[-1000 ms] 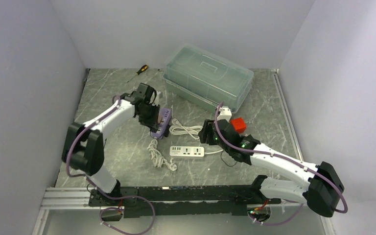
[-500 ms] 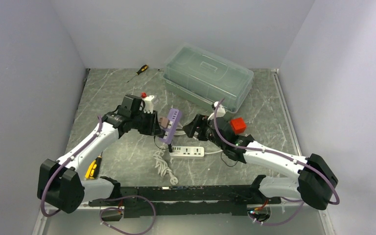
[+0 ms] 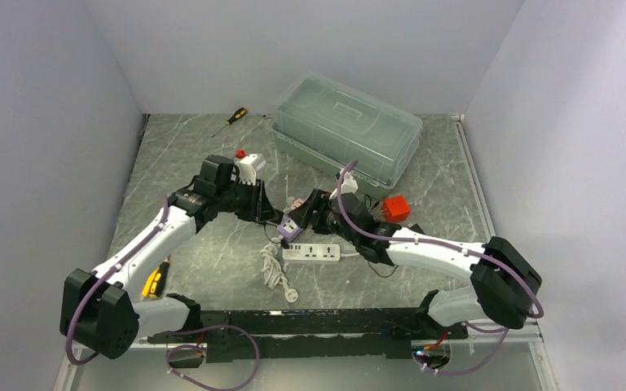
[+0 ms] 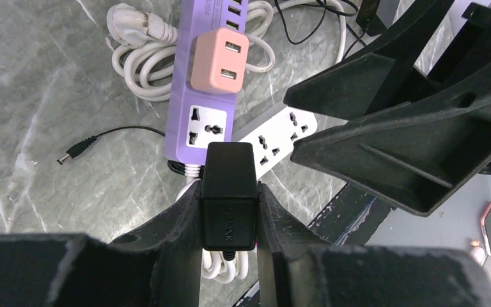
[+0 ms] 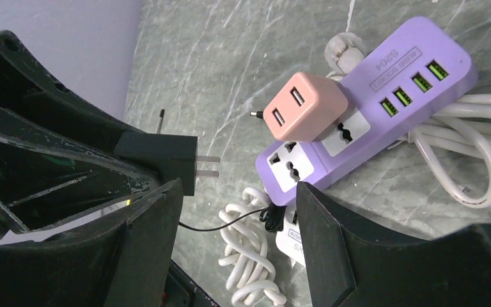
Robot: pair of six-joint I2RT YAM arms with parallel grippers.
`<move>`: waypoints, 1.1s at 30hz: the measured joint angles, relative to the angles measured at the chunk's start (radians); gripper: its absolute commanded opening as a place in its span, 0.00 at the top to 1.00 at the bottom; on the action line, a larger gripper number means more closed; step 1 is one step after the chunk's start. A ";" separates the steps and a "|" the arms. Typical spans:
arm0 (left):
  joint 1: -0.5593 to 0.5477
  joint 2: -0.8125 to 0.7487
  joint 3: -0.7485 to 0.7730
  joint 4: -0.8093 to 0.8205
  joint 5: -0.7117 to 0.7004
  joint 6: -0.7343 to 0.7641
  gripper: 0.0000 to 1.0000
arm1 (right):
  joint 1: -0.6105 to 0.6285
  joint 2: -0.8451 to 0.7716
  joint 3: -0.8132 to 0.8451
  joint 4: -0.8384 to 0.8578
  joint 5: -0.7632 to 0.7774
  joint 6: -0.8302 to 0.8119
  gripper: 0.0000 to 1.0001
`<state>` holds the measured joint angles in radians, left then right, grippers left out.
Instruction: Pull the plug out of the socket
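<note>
My left gripper is shut on a black plug adapter. The plug is out of the socket: in the right wrist view its two bare prongs hang free, a short gap from the purple power strip. The strip lies over a white cord and carries a pink USB adapter. My right gripper is open, its fingers wide apart, with the strip's near end by its right fingertip. In the top view both grippers meet at the strip, the left gripper and the right gripper.
A white power strip and a coiled white cord lie in front. A clear lidded box stands at the back, with a red cube on the right. A screwdriver lies far back. A thin black cable trails on the table.
The left gripper lifted the purple strip by the plug. The right gripper moved left to the strip. Now the plug is free of the socket and the strip sits lower.
</note>
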<state>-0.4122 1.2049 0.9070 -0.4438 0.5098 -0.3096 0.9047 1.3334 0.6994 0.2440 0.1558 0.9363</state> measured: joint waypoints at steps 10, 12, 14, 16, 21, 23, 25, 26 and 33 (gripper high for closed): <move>0.002 -0.011 0.002 -0.031 -0.150 0.000 1.00 | 0.013 -0.040 0.000 -0.066 0.085 0.026 0.31; 0.017 -0.003 0.012 -0.076 -0.249 0.000 1.00 | 0.013 -0.067 -0.008 -0.088 0.110 0.026 0.30; 0.051 0.028 0.037 -0.127 -0.325 0.001 0.99 | 0.013 -0.096 -0.015 -0.114 0.139 0.026 0.29; 0.102 0.087 0.067 -0.168 -0.373 0.001 0.95 | 0.013 -0.121 -0.023 -0.135 0.164 0.026 0.28; 0.194 0.245 0.099 -0.241 -0.422 0.007 0.77 | 0.013 -0.154 -0.037 -0.181 0.206 0.025 0.26; 0.195 0.290 0.105 -0.272 -0.422 0.013 0.64 | 0.013 -0.158 -0.039 -0.193 0.212 0.024 0.25; 0.194 0.333 0.113 -0.293 -0.419 0.019 0.37 | 0.012 -0.159 -0.041 -0.199 0.221 0.023 0.24; 0.193 0.344 0.114 -0.299 -0.418 0.029 0.27 | 0.012 -0.161 -0.044 -0.200 0.226 0.023 0.23; 0.163 0.315 0.122 -0.296 -0.395 0.056 0.00 | 0.010 -0.187 -0.071 -0.206 0.241 0.021 0.14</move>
<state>-0.2493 1.5204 1.0294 -0.7399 0.1146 -0.2535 0.9150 1.1465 0.6285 0.0383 0.3965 0.9569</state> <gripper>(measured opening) 0.981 0.815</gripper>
